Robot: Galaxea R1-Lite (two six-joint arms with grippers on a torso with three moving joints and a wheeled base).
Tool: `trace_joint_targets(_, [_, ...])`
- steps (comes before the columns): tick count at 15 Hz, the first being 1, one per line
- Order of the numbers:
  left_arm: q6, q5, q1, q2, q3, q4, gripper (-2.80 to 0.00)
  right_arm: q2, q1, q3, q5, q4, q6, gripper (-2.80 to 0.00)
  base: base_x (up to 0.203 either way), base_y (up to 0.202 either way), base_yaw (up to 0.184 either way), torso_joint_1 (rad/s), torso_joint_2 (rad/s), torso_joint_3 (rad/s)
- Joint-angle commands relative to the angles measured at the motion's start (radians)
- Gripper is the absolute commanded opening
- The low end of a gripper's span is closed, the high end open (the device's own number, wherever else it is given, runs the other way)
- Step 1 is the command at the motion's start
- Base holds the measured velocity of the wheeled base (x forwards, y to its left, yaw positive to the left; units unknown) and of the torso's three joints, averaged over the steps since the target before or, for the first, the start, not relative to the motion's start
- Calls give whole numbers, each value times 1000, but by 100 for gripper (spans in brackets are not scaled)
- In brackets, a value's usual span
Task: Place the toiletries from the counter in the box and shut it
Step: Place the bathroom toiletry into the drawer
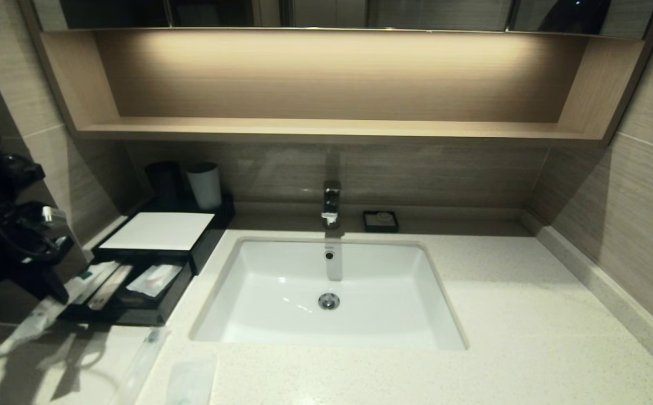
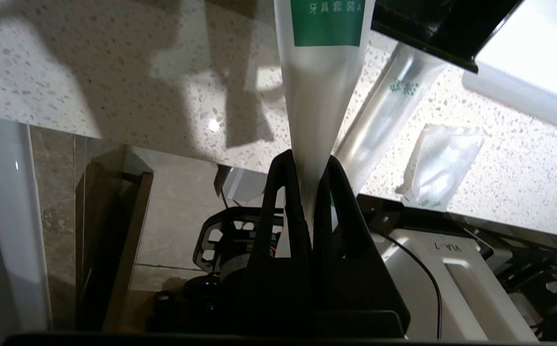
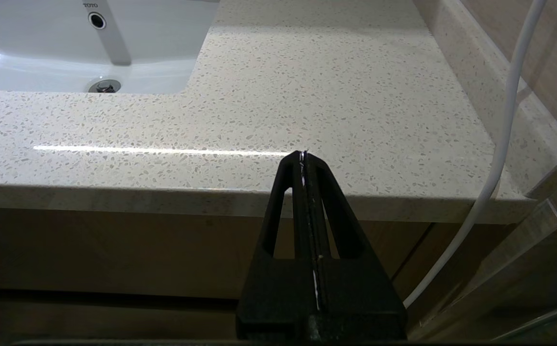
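Note:
The black box (image 1: pixel 208 242) with a white top panel stands at the counter's (image 1: pixel 501 315) back left, its front drawer (image 1: pixel 135 315) pulled open with packets inside. My left gripper (image 1: pixel 59 292) is shut on a long clear sachet (image 1: pixel 34 323) left of the drawer; in the left wrist view the gripper (image 2: pixel 309 161) pinches this sachet (image 2: pixel 317 96) below its green band. A second long sachet (image 1: pixel 141 365) and a squarish packet (image 1: pixel 191 382) lie on the counter in front of the drawer, also in the left wrist view: sachet (image 2: pixel 389 115), packet (image 2: pixel 444 163). My right gripper (image 3: pixel 303 154) is shut and empty, above and in front of the counter's front edge.
A white inset sink (image 1: pixel 444 315) with a faucet (image 1: pixel 331 203) fills the middle. Black cup (image 1: pixel 163 180) and white cup (image 1: pixel 205 185) stand behind the box. A small black soap dish (image 1: pixel 380 221) sits at the back. A wooden shelf (image 1: pixel 326 128) hangs above.

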State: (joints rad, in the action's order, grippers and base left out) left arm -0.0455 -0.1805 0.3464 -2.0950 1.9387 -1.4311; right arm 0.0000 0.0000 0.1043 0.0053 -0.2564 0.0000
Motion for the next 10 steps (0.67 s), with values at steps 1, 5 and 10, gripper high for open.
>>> trace_joint_targets(1, [-1,16,0,-50,3,61,-280,0,0,0,-1,-1,0,-280,0,0,0,0,0,0])
trace_joint_targets(5, [-1,51,-27,-102,12,155,-280,0,0,0,1,-1,0,-280,0,0,0,0,0,0])
trace_joint_targets(10, [4,50,-61,-158,13,261,-280,0,0,0,1,-1,0,-280,0,0,0,0,0,0])
